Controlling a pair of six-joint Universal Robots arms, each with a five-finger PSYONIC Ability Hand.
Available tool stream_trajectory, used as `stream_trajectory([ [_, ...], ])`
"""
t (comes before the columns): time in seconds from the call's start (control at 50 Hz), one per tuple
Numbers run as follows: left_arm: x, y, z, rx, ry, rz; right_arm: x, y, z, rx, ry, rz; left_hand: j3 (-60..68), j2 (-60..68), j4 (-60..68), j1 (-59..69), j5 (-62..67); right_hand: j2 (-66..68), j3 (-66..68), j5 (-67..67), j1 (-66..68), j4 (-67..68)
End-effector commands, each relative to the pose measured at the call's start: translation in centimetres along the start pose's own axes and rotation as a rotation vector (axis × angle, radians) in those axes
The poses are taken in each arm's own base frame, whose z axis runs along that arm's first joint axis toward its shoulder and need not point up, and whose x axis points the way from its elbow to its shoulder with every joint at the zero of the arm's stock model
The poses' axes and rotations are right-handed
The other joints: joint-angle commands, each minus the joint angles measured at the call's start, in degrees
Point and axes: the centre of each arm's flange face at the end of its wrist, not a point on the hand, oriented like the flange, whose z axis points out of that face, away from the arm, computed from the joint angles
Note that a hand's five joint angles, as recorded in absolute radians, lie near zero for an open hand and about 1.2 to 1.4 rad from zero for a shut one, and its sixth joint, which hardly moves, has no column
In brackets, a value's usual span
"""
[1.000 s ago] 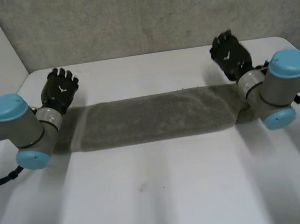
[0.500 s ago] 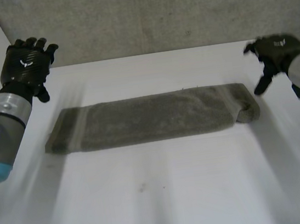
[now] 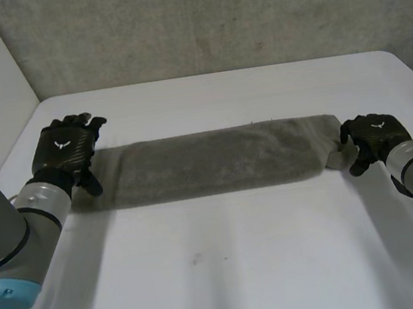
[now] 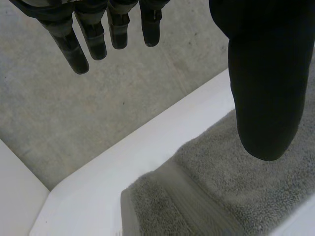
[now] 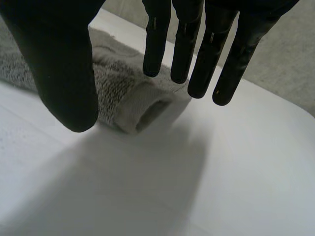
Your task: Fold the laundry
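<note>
our left hand (image 3: pixel 65 152) hovers palm down at the left short end of the towel (image 3: pixel 215 161). its wrist view shows the fingers (image 4: pixel 93 37) straight and set well apart from the thumb (image 4: pixel 263 88). nothing lies between them, so the hand is wide open and holds nothing. the towel's banded end lies below that gap. we judge the hand is placed there so that it can close on that end.

our right hand (image 3: pixel 372 139) stands at the opposite short end. its fingers (image 5: pixel 183 44) hang straight and its thumb (image 5: pixel 64 69) is set wide, so it too is open and empty. the fingertips are just over the towel's end, where the cloth turns back on itself in a small loop. we cannot tell whether any fingertip touches it.

the towel is grey and already folded lengthwise into a long narrow strip. it lies flat across the far half of the white table (image 3: pixel 230 273), running from one hand to the other. the right end is slightly rumpled.

finding: the hands are one at each short end, the right low and starting to close, the left still high and wide open. this fits a next fold that carries one end over to the other. that fold needs a grasp at each end, not yet made.

risk noted: the looped right end may be pinched by one layer only, which would let the strip fall open.
</note>
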Motion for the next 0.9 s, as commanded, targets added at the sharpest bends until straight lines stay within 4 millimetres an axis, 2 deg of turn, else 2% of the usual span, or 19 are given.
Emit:
stream_trajectory([
  [0.02, 0.0, 0.0, 0.1, 0.014, -0.004, 0.003, -0.3, 1.4, 1.2, -0.025, -0.006, -0.022, 1.4, 1.4, 1.3, 0.8, -0.6, 9.3, 9.1, 10.5, 14.2, 9.1],
  [0.1, 0.0, 0.1, 0.1, 0.014, -0.004, 0.003, -0.4, 1.8, 1.7, -0.019, -0.003, -0.031, 1.4, 1.4, 1.3, 0.8, -0.6, 13.0, 12.8, 14.2, 17.9, 12.8],
  [0.14, 0.1, 0.2, 0.1, 0.013, -0.004, 0.003, -0.3, 1.9, 2.1, -0.002, 0.003, -0.036, 1.4, 1.4, 1.3, 0.8, -0.6, 27.1, 26.8, 28.2, 31.9, 26.8],
  [0.16, 0.1, 0.1, 0.1, 0.013, -0.002, 0.003, -0.3, 1.9, 2.1, -0.002, 0.003, -0.036, 1.4, 1.4, 1.3, 0.8, -0.6, 27.2, 26.9, 28.3, 32.0, 26.9],
  [0.18, 0.1, 0.1, 0.1, 0.013, -0.002, 0.003, -0.2, 1.8, 2.3, 0.013, 0.011, -0.039, 1.4, 1.4, 1.3, 0.8, -0.6, 42.3, 42.1, 43.5, 47.2, 42.1],
  [0.26, 0.1, 0.2, 0.1, 0.01, -0.001, 0.003, 0.4, 1.2, 2.7, 0.05, 0.047, -0.042, 1.2, 1.3, 1.2, 0.6, -0.7, 45.6, 45.4, 46.8, 50.5, 45.4],
  [0.36, 0.2, 0.5, 0.0, 0.003, -0.001, 0.002, 2.5, -0.3, 2.6, 0.077, 0.16, -0.046, 0.9, 0.9, 0.8, 0.3, -1.1, 45.6, 45.4, 46.8, 50.5, 45.4],
  [0.4, 0.2, 0.5, 0.0, 0.003, -0.001, 0.002, 4.9, -1.2, 2.4, 0.084, 0.24, -0.061, 0.9, 0.9, 0.8, 0.3, -1.1, 45.6, 45.4, 46.8, 50.5, 45.4],
  [0.42, 0.1, 0.5, -0.1, 0.002, -0.002, 0.002, 4.9, -1.2, 2.4, 0.084, 0.24, -0.061, 0.9, 0.9, 0.8, 0.3, -1.1, 45.6, 45.4, 46.8, 50.5, 45.4],
  [0.62, 0.2, 0.4, -0.2, 0.003, -0.001, 0.002, 12.9, -0.8, 2.2, -0.03, 0.427, -0.406, 0.7, 0.8, 0.6, 0.1, -1.2, 45.6, 45.4, 46.8, 50.5, 45.4],
  [0.7, 0.2, 0.5, -0.2, 0.002, 0.001, 0.002, 13.3, -2.1, 2.3, 0.011, 0.444, -0.409, 0.7, 0.8, 0.6, 0.1, -1.2, 45.6, 45.4, 46.8, 50.5, 45.4],
  [0.72, 0.2, 0.5, -0.2, 0.002, 0.001, 0.002, 13.5, -3.4, 2.1, 0.048, 0.458, -0.408, 0.7, 0.8, 0.6, 0.1, -1.2, 45.6, 45.4, 46.8, 50.5, 45.4],
  [0.74, 0.3, 0.4, -0.2, 0.003, 0.002, 0.002, 13.5, -3.4, 2.1, 0.048, 0.458, -0.408, 0.7, 0.8, 0.6, 0.1, -1.2, 45.6, 45.4, 46.8, 50.5, 45.4],
  [0.78, 0.3, 0.4, -0.2, 0.003, 0.002, 0.002, 11.5, -6.9, 1.6, 0.158, 0.434, -0.412, 0.7, 0.8, 0.6, 0.1, -1.2, 45.6, 45.4, 46.8, 50.5, 45.4],
  [0.8, 0.3, 0.4, -0.2, 0.003, 0.002, 0.002, 11.5, -6.9, 1.6, 0.159, 0.434, -0.412, 0.7, 0.8, 0.6, 0.1, -1.2, 45.6, 45.4, 46.8, 50.5, 45.4],
  [0.84, 0.2, 0.3, -0.2, 0.005, 0.002, 0.003, 6.2, -10.1, 1.5, 0.297, 0.294, -0.449, 0.7, 0.8, 0.6, 0.1, -1.2, 45.6, 45.4, 46.8, 50.5, 45.4],
  [0.86, 0.2, 0.3, -0.2, 0.005, 0.002, 0.003, 6.1, -10.1, 1.5, 0.297, 0.294, -0.45, 0.7, 0.8, 0.6, 0.1, -1.2, 45.6, 45.4, 46.8, 50.5, 45.4],
  [0.88, 0.2, 0.3, -0.2, 0.005, 0.002, 0.003, 3.1, -11.2, 1.5, 0.364, 0.198, -0.476, 0.7, 0.8, 0.6, 0.1, -1.2, 45.6, 45.4, 46.8, 50.5, 45.4],
  [0.9, 0.2, 0.3, -0.2, 0.006, 0.002, 0.003, 3.1, -11.2, 1.5, 0.365, 0.198, -0.476, 0.7, 0.8, 0.6, 0.1, -1.2, 45.6, 45.4, 46.8, 50.5, 45.4],
])
